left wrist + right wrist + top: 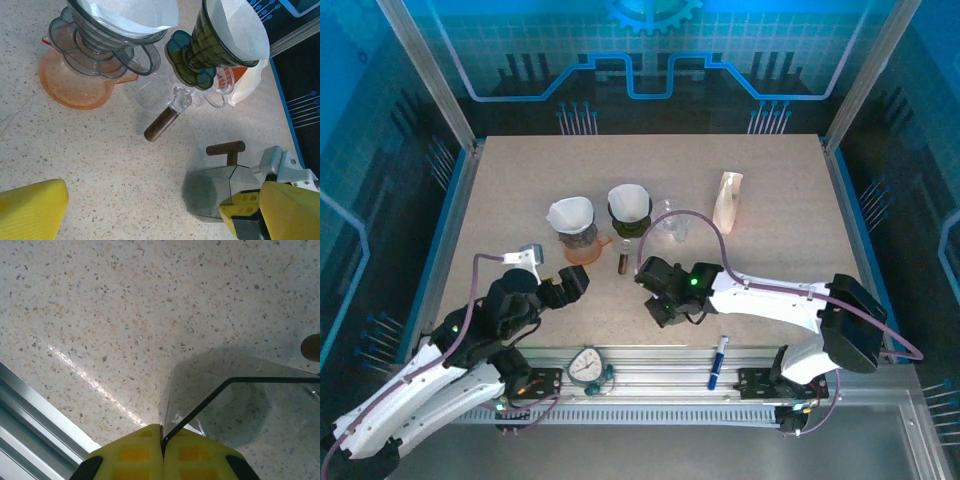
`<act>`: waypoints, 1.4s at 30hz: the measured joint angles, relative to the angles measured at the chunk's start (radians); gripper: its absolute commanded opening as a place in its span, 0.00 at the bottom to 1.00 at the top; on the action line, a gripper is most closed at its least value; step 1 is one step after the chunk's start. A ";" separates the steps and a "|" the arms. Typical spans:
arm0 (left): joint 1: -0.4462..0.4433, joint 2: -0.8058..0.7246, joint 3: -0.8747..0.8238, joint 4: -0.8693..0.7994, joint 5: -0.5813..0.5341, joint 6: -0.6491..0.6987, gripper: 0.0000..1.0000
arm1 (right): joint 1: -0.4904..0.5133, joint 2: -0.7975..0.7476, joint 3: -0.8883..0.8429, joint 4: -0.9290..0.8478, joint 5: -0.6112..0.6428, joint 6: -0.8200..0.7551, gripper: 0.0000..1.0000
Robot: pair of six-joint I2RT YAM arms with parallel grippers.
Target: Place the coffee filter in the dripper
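Two drippers stand mid-table, each with a white coffee filter in it: a clear grey dripper [572,218] [112,30] on an orange server [75,85], and a dark green dripper [630,205] [215,45]. My right gripper [652,278] [161,432] is shut on the thin rim of a clear grey faceted cup [235,405] [220,192] with a brown handle, low over the table. My left gripper [572,282] [160,202] is wide open over bare tabletop, left of that cup, holding nothing.
A clear scoop with a brown handle [622,262] [161,125] lies between the grippers and the drippers. A clear glass [670,222] and a pack of filters [728,200] stand to the right. A dial gauge [587,366] and a blue pen [718,360] rest on the front rail.
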State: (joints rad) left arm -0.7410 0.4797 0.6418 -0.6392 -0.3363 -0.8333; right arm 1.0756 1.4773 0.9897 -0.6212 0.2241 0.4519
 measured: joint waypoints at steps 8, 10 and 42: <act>0.000 0.000 -0.005 0.000 0.000 -0.005 0.99 | 0.011 -0.001 0.000 0.022 0.004 0.011 0.32; 0.000 0.000 -0.007 -0.001 0.000 -0.006 0.99 | 0.010 -0.019 0.000 0.023 0.004 0.018 0.41; 0.000 -0.005 -0.011 -0.008 0.000 -0.026 0.99 | -0.645 0.137 0.085 0.322 -0.157 0.187 0.57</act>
State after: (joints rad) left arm -0.7410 0.4744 0.6308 -0.6468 -0.3363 -0.8589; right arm 0.4305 1.6138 1.0744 -0.2993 0.0669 0.6388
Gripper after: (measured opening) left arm 0.990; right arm 0.576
